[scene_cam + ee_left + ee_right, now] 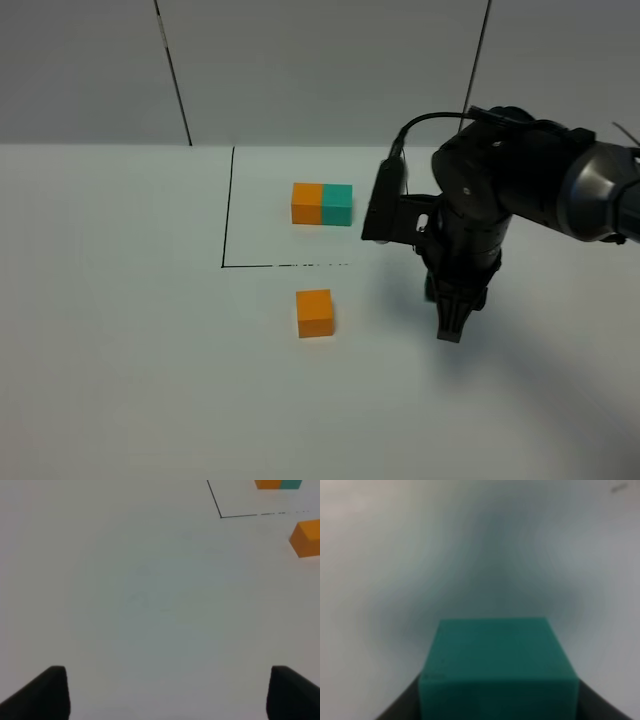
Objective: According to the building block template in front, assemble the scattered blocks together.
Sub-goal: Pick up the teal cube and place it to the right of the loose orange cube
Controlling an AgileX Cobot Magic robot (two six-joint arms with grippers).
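Note:
The building block template (322, 203) is an orange and a teal cube joined, inside a thin black drawn frame; its edge shows in the left wrist view (277, 484). The loose orange cube (314, 312) sits on the table just in front of the frame and also shows in the left wrist view (306, 539). My right gripper (450, 330) points down to the right of the orange cube. In the right wrist view the right gripper (499, 715) is shut on the loose teal cube (495, 650), which the arm hides in the high view. My left gripper (165, 695) is open and empty over bare table.
The white table (120, 330) carries the black drawn frame line (228, 210). A grey wall with two dark seams stands behind. The bulky right arm (500, 190) hangs over the right side of the frame.

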